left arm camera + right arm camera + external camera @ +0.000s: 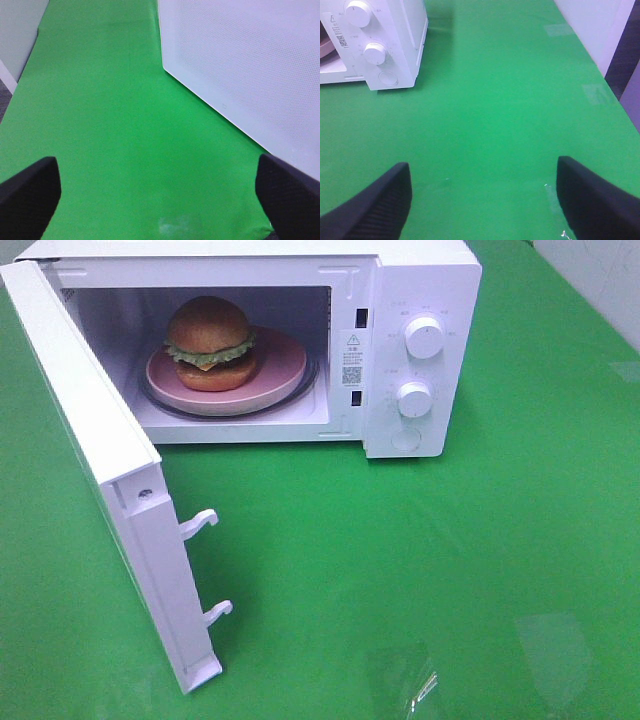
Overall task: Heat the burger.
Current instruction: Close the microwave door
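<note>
A: Which step is the robot on?

B: The burger point(208, 340) sits on the pink plate point(285, 368) inside the microwave point(425, 280), and the door point(85, 430) stands swung wide open. So loading looks done, and closing the door seems to be the step in hand.

A: What about the grippers?

B: The left gripper point(159, 195) hangs over the green table point(100, 125), jaws spread wide with nothing between them, and the door's white panel is near it. The right gripper point(482, 197) is likewise spread and empty, well apart from the microwave's front.

A: And the next move?

B: Probably the left arm pushes the door's outer face round until the latch hooks point(205, 525) catch. Then one of the two knobs point(424, 338) needs a turn, likely from the right arm.

A: How does the burger look?

B: Upright and whole, with a glossy brown bun, a frill of green lettuce, yellow cheese and an orange-red layer beneath. It rests slightly left of the plate's middle in the high view.
</note>
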You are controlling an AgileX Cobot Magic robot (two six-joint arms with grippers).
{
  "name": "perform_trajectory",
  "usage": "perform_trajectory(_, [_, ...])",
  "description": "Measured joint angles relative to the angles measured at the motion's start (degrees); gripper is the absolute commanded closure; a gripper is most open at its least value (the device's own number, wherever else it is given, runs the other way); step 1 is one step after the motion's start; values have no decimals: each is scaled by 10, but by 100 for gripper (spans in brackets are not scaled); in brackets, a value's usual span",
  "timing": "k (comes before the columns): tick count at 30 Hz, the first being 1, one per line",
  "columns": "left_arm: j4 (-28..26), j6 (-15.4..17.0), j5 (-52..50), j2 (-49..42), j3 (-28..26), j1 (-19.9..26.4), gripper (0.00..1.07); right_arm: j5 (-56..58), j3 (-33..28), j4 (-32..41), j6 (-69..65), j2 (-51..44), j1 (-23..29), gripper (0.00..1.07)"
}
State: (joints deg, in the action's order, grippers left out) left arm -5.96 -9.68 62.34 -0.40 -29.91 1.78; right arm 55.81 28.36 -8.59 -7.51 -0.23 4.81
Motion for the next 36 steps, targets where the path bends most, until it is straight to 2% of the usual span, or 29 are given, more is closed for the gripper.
perform_trajectory(9, [0, 0, 0, 0, 0, 0, 9, 0, 0, 0, 0, 0, 0, 32])
perform_trajectory(16, [40, -1, 0, 0, 0, 0, 9, 0, 0, 0, 0, 0, 0, 32])
perform_trajectory(29, [48, -1, -4, 2, -1, 0, 9, 0, 0, 0, 0, 0, 0, 32])
perform_trajectory(36, [49, 12, -89, 50, -14, 0, 10, 0, 0, 0, 0, 0, 0, 32])
